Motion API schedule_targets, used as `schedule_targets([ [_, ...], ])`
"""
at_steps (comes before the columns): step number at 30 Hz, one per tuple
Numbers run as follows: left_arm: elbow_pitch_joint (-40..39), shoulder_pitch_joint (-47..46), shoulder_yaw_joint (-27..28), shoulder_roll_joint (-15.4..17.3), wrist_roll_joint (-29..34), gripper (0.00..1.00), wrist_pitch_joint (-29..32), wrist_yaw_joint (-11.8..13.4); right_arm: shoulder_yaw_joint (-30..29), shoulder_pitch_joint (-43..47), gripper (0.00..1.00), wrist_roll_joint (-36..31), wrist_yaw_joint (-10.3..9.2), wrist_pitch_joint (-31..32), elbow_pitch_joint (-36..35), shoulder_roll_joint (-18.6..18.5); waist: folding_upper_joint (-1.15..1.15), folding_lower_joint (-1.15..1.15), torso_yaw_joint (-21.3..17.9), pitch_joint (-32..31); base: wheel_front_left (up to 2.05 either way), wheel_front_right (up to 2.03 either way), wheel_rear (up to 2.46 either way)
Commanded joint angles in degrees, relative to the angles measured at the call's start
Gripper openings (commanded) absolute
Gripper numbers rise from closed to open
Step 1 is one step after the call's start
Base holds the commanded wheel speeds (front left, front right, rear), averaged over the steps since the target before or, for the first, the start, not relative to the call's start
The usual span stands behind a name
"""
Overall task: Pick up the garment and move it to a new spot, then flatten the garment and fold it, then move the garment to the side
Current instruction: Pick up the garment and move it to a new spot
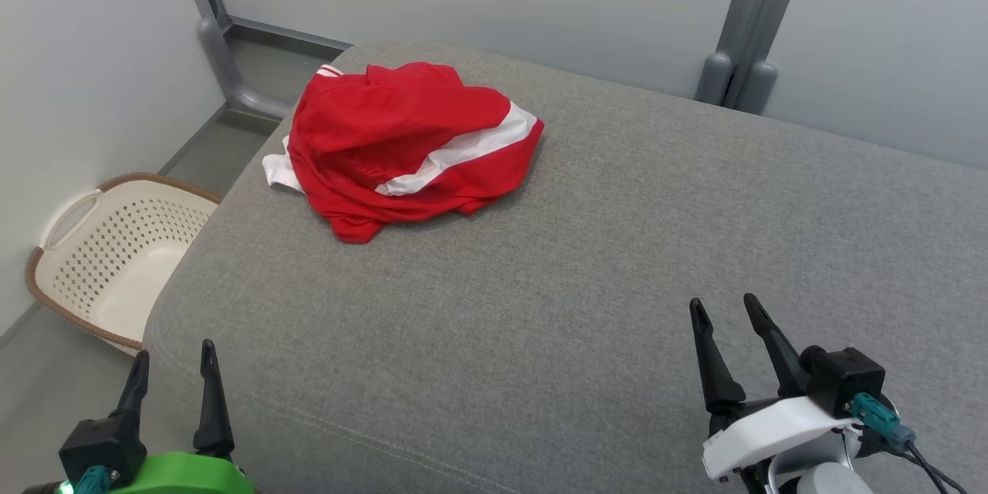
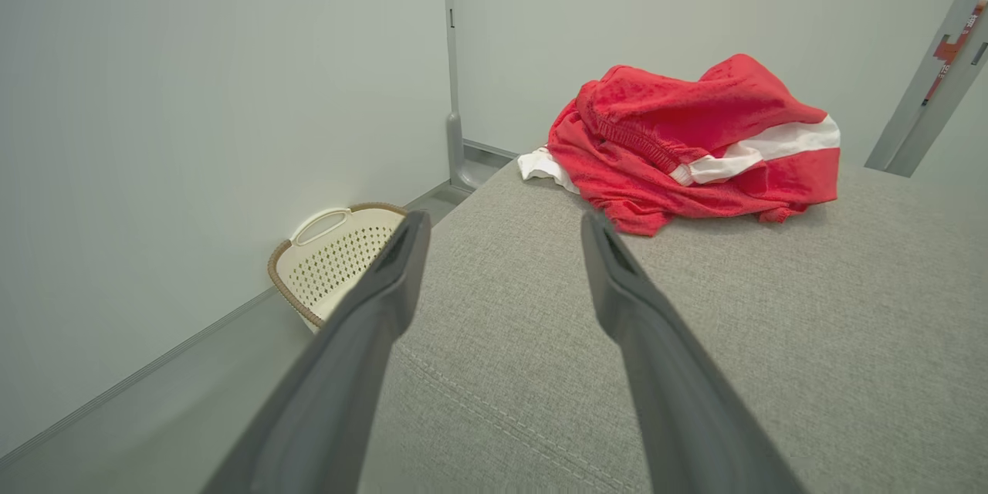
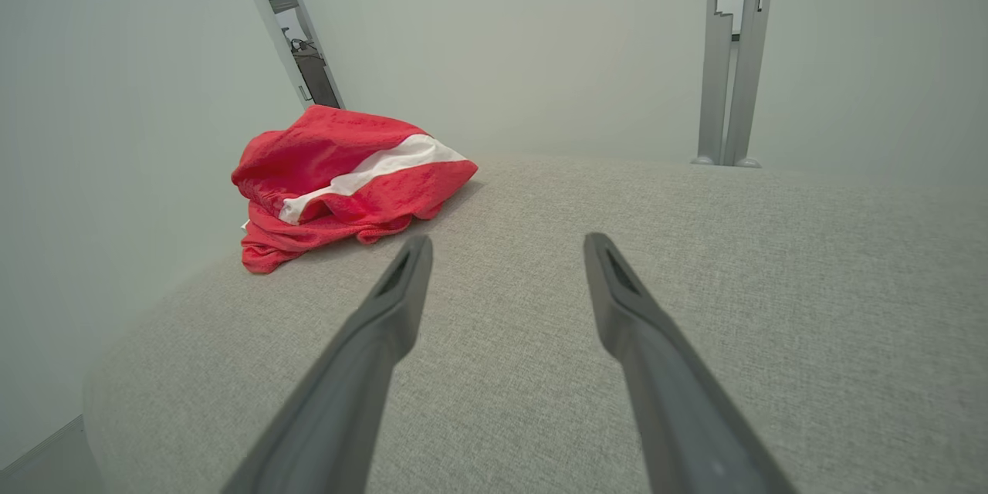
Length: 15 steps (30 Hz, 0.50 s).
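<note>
Here the grey fabric-covered surface spreads wide, softly rounded at its edges, with a stitched seam running near the front. The red garment with a white stripe lies crumpled in a heap at the far left corner of it (a bit of white cloth pokes out at its left side). Pale walls close in on the left and behind, joined by grey metal posts. On the grey floor to the left, beside the wall, sits a cream perforated basket with a brown rim. The left gripper and right gripper hover at the near edge, fingers spread wide, each holding nothing, well apart from the garment.
</note>
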Motion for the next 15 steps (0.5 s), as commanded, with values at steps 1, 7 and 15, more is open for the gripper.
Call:
schedule_targets([
  [1,-0.06,0.70,0.20,0.38,-0.12,1.00,-0.15,0.27,0.00,-0.11,1.00,0.31,0.00,-0.18,0.14,-0.26,0.00,0.00,0.47,-0.06,0.00,0.00,0.00],
  [7,0.20,0.68,0.25,0.53,-0.68,1.00,-0.34,0.59,0.17,-0.06,1.00,0.08,0.00,-0.18,0.35,-0.26,0.00,0.00,0.73,-0.09,0.00,0.00,0.00],
  [15,1.29,-1.70,-0.37,0.10,-1.43,1.00,-0.60,0.23,0.23,-0.83,1.00,-0.75,0.00,-0.18,0.64,-0.26,0.00,0.00,-0.01,0.80,0.00,0.00,0.00],
])
